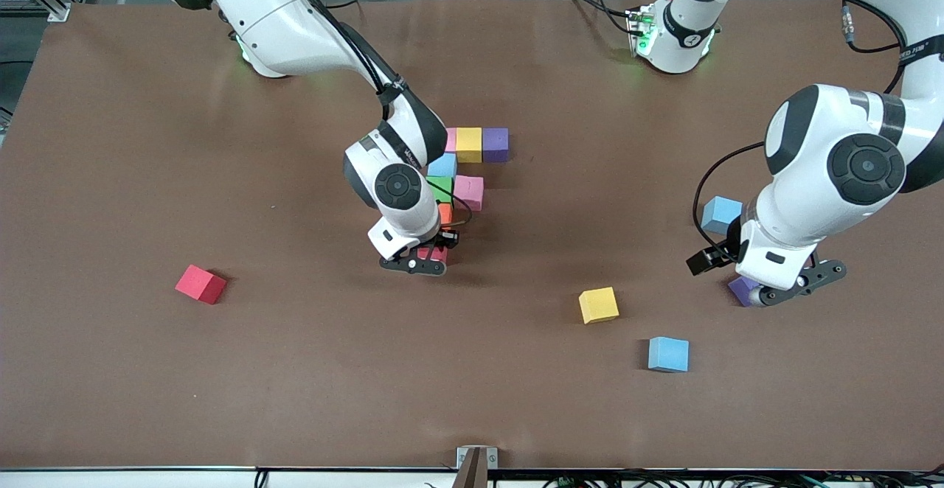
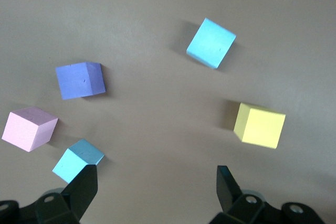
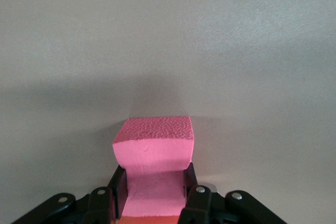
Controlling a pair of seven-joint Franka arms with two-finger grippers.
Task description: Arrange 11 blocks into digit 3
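A partial digit 3 lies mid-table: a pink block [image 1: 450,138], a yellow [image 1: 468,144] and a purple [image 1: 495,144] in a row, then light blue [image 1: 442,166], green [image 1: 439,188] and orange [image 1: 445,213] going down, with a second pink [image 1: 468,192] beside the green. My right gripper [image 1: 428,258] [image 3: 155,182] is shut on a red block [image 1: 432,254] [image 3: 153,153], low at the table by the orange block. My left gripper [image 1: 793,285] [image 2: 157,182] hangs open and holds nothing, beside a purple block [image 1: 741,289] [image 2: 80,80].
Loose blocks: red [image 1: 200,284] toward the right arm's end, yellow [image 1: 598,304] [image 2: 259,125], light blue [image 1: 668,354] [image 2: 211,43] and another light blue [image 1: 721,214] [image 2: 77,159] near the left gripper. A pink block [image 2: 29,128] shows only in the left wrist view.
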